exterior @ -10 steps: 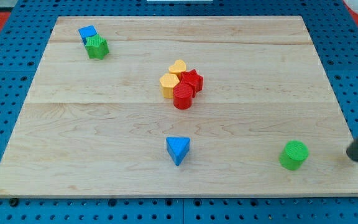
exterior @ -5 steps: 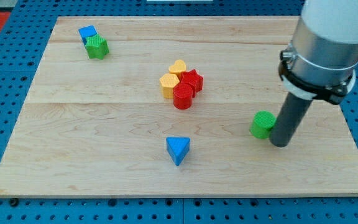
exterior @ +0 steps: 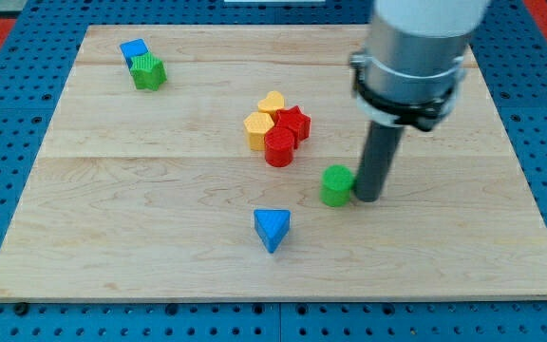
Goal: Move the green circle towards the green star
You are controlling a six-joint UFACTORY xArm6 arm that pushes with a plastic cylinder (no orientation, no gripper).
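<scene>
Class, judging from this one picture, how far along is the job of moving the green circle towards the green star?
Done: the green circle block sits near the wooden board's middle, just below and to the right of the red and yellow cluster. In hand: my tip is against the circle's right side, placed to push left. Left: the green star block lies far off at the view's top left, beside a blue block.

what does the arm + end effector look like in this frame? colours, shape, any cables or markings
The arm enters from the view's top as a wide light-grey cylinder, cut off by the frame. A black ring-shaped collar with small lugs clamps around its lower end. From that hangs a straight, dark, matte round rod, much thinner than the cylinder, ending in my tip. No hand, and no cables or markings are visible.
</scene>
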